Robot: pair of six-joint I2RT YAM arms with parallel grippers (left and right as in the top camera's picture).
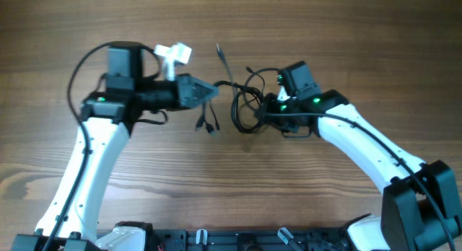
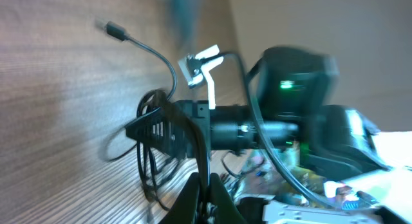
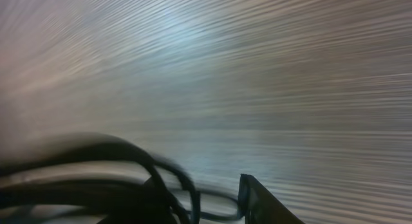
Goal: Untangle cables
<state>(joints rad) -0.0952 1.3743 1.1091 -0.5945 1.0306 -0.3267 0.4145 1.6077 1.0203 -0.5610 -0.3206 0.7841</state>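
Warm brown wood grain runs across the surface [image 1: 325, 34], matte and finely lined, with wide bare stretches toward the far edge and on both sides. Near its middle, between the two arms, lie the cables [image 1: 245, 101]: thin, black, rubbery strands looped into a loose knot of overlapping rings. One strand trails away to a small flat plug [image 1: 219, 49]; more plug ends [image 1: 207, 126] poke out toward the near side. The left fingers [image 2: 188, 198] are pressed together on a strand at the knot's left edge. The right fingers [image 3: 261, 199] sit against the knot's right side, blurred; whether they grip I cannot tell.
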